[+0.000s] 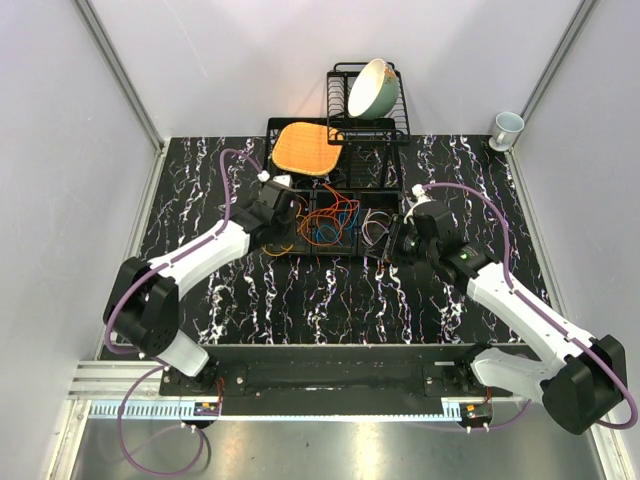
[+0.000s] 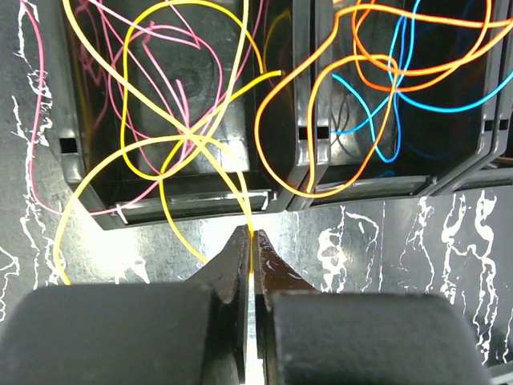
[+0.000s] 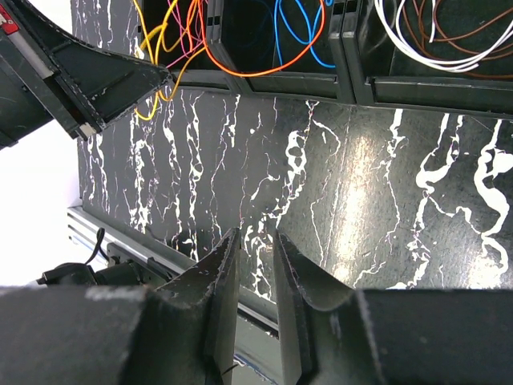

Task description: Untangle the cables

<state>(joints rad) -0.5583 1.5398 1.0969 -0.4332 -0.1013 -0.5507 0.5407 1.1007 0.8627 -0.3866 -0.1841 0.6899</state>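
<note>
A black compartment tray (image 1: 345, 251) holds the cables. In the left wrist view, yellow (image 2: 183, 237) and pink (image 2: 34, 136) cables loop in and over the left compartment, spilling past its front rim. Orange (image 2: 258, 132) and blue (image 2: 393, 56) cables lie in the middle one. My left gripper (image 2: 252, 237) is shut on a strand of the yellow cable, just in front of the tray rim (image 2: 192, 204). My right gripper (image 3: 256, 238) is slightly open and empty, over bare table in front of the tray. White and brown cables (image 3: 417, 50) fill the right compartment.
A black dish rack (image 1: 395, 125) with a tilted cream bowl (image 1: 372, 88) stands behind the tray, beside an orange woven mat (image 1: 305, 147). A white cup (image 1: 507, 125) sits at the back right. Grey walls close in on three sides. The left gripper also shows in the right wrist view (image 3: 152, 76).
</note>
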